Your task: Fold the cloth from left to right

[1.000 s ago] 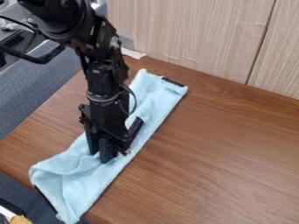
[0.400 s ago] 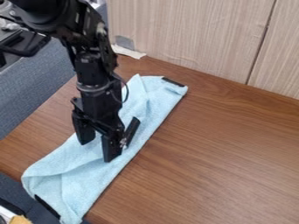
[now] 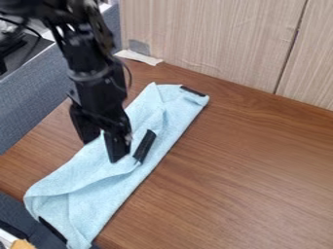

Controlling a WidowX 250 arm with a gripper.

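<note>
One light-blue cloth [image 3: 104, 199], folded to a long strip, laid on a brown wooden table [image 3: 240, 170] under the black gripper [image 3: 101, 149], its two fingers parted and holding nothing.

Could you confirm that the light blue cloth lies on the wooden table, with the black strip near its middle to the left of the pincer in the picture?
Not quite: the camera view shows the black strip to the right of the pincer. The light blue cloth does lie on the wooden table.
</note>
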